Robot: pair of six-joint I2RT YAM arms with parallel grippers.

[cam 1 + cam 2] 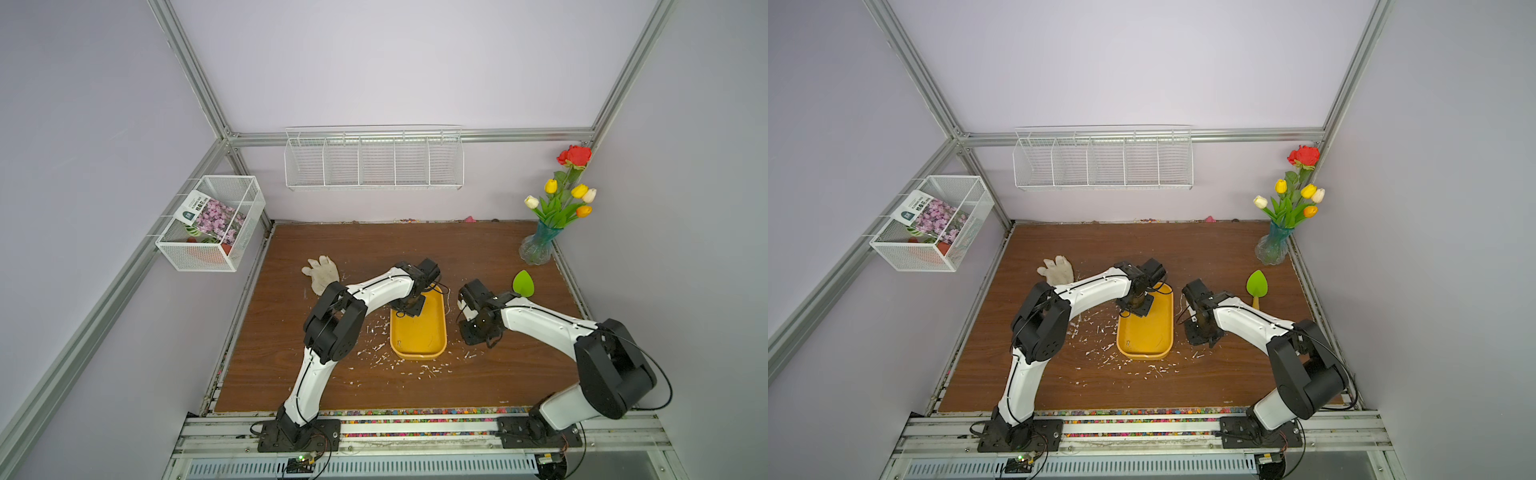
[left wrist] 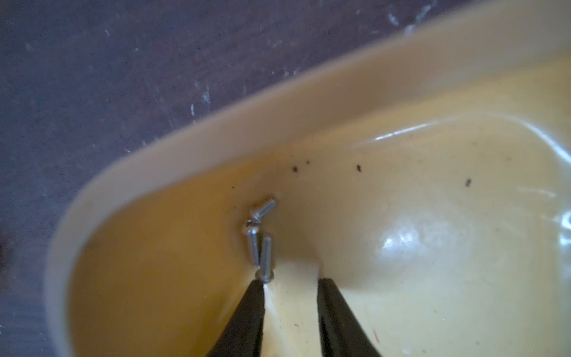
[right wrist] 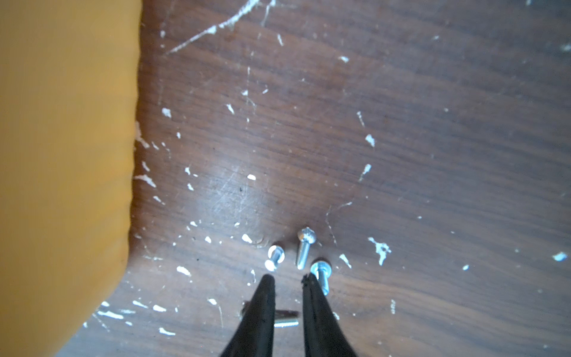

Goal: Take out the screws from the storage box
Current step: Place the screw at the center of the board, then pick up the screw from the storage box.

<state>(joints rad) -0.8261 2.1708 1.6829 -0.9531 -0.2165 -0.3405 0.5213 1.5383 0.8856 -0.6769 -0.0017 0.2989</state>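
Observation:
The storage box (image 1: 419, 347) is a shallow yellow-orange tray mid-table, seen in both top views (image 1: 1146, 349). My left gripper (image 2: 292, 282) reaches down into its far end and is open, with nothing between the fingers. Three screws (image 2: 254, 244) lie clustered against the box's inner wall (image 2: 216, 148). The head of the nearest screw (image 2: 266, 273) touches one fingertip (image 2: 259, 286). My right gripper (image 3: 289, 278) hovers over the wooden table beside the box's outer wall (image 3: 61, 154), open by a narrow gap and holding nothing. Several screws (image 3: 304, 247) lie on the wood around its tips, one partly hidden under the fingers.
White flecks (image 1: 382, 345) litter the wood around the box. A pale glove (image 1: 321, 272) lies at the back left, and a green leaf-shaped trowel (image 1: 523, 283) at the right. A vase of flowers (image 1: 538, 245) stands in the back right corner. Wire baskets (image 1: 374, 162) hang on the walls.

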